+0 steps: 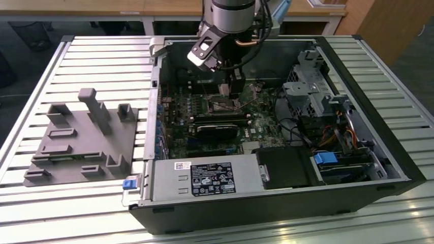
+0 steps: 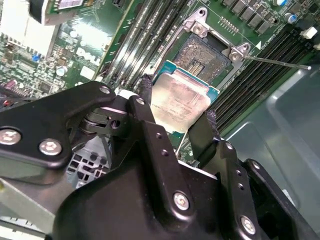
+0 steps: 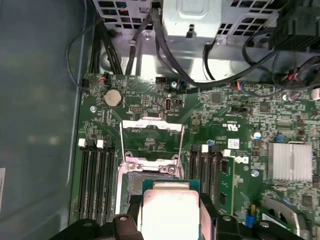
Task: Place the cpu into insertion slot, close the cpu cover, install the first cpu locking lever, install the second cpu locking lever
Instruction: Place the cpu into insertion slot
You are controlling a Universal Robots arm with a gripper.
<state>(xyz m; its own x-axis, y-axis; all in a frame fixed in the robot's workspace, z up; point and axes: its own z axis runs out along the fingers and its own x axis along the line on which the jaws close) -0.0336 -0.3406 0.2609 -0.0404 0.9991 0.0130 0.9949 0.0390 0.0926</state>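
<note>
My gripper is shut on the cpu, a flat square chip with a silvery top and a green rim, pinched by two opposite edges between black fingers. It hangs slightly tilted just above and beside the insertion slot, whose pale pin field lies bare in its metal frame. In the first wrist view the cpu overlaps the near edge of the insertion slot. Beyond it the cpu cover stands flipped open. A thin locking lever juts out from the socket. The gripper reaches down into the case.
The open computer case lies on a slatted table. A black expansion card sits just in front of the socket, with memory slots on either side. A drive cage and cables lie toward the exterior view's right. A grey fixture stands outside.
</note>
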